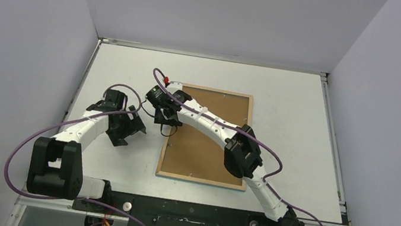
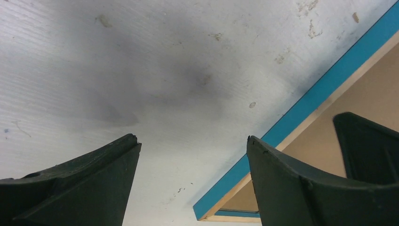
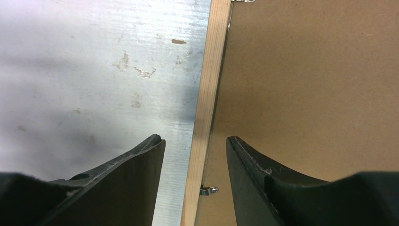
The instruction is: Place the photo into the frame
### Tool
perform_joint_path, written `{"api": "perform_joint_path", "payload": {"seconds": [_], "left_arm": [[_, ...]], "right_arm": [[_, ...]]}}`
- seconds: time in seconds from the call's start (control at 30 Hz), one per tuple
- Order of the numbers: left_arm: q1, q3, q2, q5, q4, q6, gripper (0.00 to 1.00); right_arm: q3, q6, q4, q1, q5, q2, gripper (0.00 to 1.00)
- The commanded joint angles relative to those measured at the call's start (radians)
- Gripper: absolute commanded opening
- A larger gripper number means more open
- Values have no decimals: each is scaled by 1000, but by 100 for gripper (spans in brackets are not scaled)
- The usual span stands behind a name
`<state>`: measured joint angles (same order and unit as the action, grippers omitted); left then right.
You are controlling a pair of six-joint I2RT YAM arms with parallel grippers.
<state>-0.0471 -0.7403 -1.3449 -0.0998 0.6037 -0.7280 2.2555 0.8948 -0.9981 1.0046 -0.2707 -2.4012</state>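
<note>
The frame [image 1: 163, 156] lies face down on the table, its light wood back rim showing around a brown backing board [image 1: 204, 149]. The photo is hidden or out of view. My right gripper [image 1: 167, 127] hangs over the frame's left rail, open. In the right wrist view the gripper [image 3: 194, 139] straddles that wooden rail [image 3: 207, 94], with a gap on each side, just above a small metal tab [image 3: 209, 189]. My left gripper [image 1: 132, 134] stands open over bare table left of the frame. The left wrist view shows this gripper [image 2: 192, 139] empty and the frame's turquoise side [image 2: 301, 110].
The white table [image 1: 284, 101] is walled on the left, back and right. A dark finger of the right gripper [image 2: 367, 146] shows over the board in the left wrist view. Purple cables loop off both arms.
</note>
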Motion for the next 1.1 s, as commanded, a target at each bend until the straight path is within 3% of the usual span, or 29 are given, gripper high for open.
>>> {"api": "perform_joint_path", "payload": {"seconds": [0.0, 0.27, 0.57, 0.83, 1.07], "left_arm": [[17, 12, 31, -74, -90, -36, 81], [34, 36, 17, -122, -130, -47, 79], [40, 2, -32, -172, -143, -19, 78], [41, -2, -65, -299, -173, 20, 79], [41, 18, -33, -397, -219, 15, 79]], "right_arm": [[46, -20, -9, -1, 23, -50, 50], [100, -1, -74, -4, 29, -109, 46], [127, -11, -114, -4, 38, -137, 29], [153, -22, -91, -9, 20, -107, 0], [72, 2, 14, -55, 28, 29, 0]]}}
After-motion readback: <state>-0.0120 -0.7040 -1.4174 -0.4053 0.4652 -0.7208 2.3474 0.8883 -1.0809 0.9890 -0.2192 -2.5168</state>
